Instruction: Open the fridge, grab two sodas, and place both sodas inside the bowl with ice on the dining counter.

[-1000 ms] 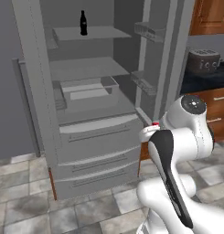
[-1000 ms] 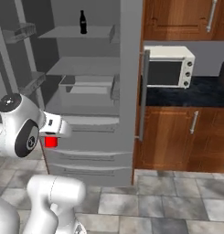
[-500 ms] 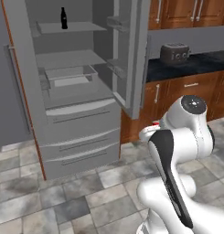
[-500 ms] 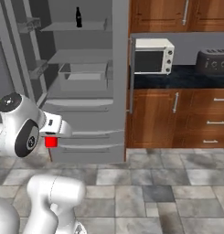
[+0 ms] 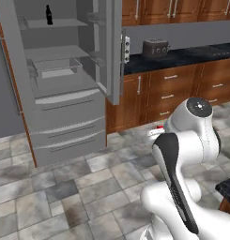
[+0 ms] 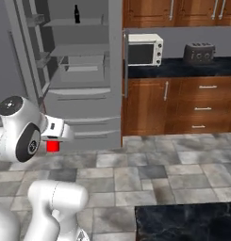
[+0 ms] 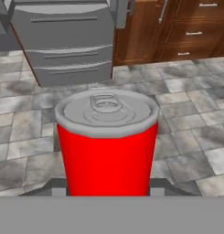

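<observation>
A red soda can with a grey pull-tab top stands upright between my fingertips. My gripper is shut on this can, low over the tiled floor and well away from the fridge. The grey fridge stands with its upper doors open. A slim black soda bottle is upright on its top shelf. A black marbled corner of the dining counter shows at the lower right. The bowl is out of view.
The open right fridge door juts toward the room. Right of it runs the wall counter with a white microwave and a toaster over brown wood drawers. Grey floor tiles lie open between the fridge and me.
The whole picture has shifted: the camera moved, so the fridge slid to the left and farther off, and the wall cabinets and a dark counter corner came in. The red can stays gripped.
</observation>
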You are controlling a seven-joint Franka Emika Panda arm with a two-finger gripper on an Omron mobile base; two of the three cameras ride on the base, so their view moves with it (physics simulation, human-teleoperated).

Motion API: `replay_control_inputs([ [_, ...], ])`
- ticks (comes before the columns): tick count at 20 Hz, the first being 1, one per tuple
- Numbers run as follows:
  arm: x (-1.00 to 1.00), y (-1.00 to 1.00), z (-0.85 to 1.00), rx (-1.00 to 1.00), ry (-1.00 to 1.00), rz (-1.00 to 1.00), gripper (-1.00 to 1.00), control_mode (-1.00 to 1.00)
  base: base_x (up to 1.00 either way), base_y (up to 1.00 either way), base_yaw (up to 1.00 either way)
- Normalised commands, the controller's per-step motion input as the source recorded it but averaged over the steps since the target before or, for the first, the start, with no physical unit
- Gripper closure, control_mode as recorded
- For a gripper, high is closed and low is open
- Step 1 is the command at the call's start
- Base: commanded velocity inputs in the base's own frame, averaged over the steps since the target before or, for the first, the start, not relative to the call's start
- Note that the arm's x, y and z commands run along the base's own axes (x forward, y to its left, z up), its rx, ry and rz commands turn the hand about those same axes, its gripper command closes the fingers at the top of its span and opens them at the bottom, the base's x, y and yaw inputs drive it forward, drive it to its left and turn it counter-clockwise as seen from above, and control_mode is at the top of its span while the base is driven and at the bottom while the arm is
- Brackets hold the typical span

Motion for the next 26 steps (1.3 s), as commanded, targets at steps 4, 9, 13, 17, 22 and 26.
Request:
replay_control_inputs([
  [4,0.00,0.00,0.00,0.00,0.00,0.00,1.00,1.00,-0.94,0.25,-0.09],
  [9,0.00,0.00,0.00,0.00,0.00,0.00,1.00,1.00,-0.91,0.26,-0.09],
  [13,0.00,0.00,0.00,0.00,0.00,0.00,1.00,1.00,-0.91,0.22,-0.10],
  [17,0.00,0.00,0.00,0.00,0.00,0.00,1.00,1.00,-0.96,0.18,-0.11],
  [22,0.00,0.00,0.00,0.00,0.00,0.00,1.00,1.00,-0.94,0.14,-0.11],
  [26,0.00,0.00,0.00,0.00,0.00,0.00,1.00,1.00,-0.92,0.12,-0.11],
])
